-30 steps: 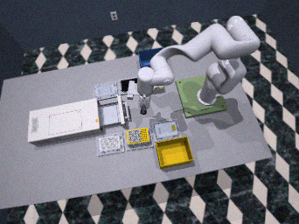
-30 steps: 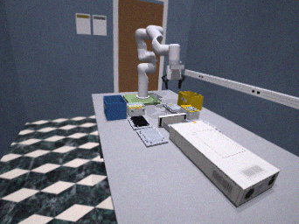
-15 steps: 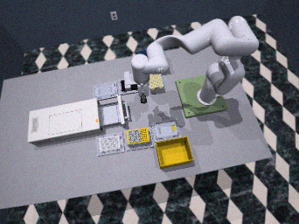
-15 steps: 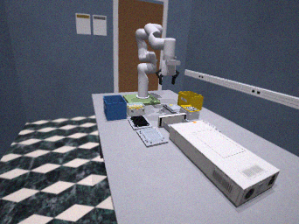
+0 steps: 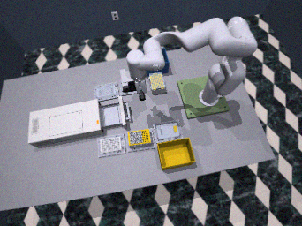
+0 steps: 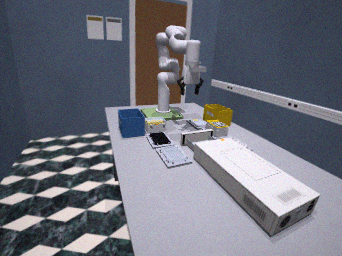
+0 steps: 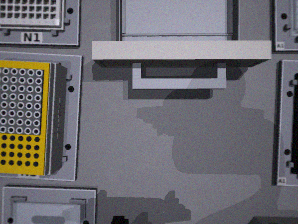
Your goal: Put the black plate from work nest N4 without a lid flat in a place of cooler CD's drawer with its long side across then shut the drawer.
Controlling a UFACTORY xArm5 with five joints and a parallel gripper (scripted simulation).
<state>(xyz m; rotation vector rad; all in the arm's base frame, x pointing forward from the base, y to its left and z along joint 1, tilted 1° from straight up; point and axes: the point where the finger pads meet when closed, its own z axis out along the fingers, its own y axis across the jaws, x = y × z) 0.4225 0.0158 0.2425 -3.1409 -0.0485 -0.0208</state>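
Observation:
The black plate [image 5: 130, 87] [image 6: 159, 139] lies flat in its nest, beside the open drawer; only its edge [image 7: 296, 120] shows at the right of the wrist view. The white cooler CD [image 5: 64, 122] [image 6: 255, 174] has its drawer [image 5: 111, 116] [image 7: 175, 19] pulled out, with no plate seen in the part that shows. The drawer's front [image 7: 180, 51] carries a bar handle [image 7: 179, 84]. An orange lamp [image 5: 97, 122] shows on the cooler. My gripper [image 6: 191, 86] is open and empty, high above the bench in front of the drawer. Its fingers are mostly outside the wrist view.
A pale nest [image 5: 107, 91] [image 6: 174, 155] lies beyond the black plate. On the drawer's other side are a white plate [image 5: 110, 146], a yellow rack [image 5: 139, 137] [image 7: 22, 115] and a pale nest [image 5: 167, 131]. A yellow-topped box [image 5: 157, 83], blue bin [image 6: 131, 123] and yellow bin [image 5: 177, 155] stand nearby.

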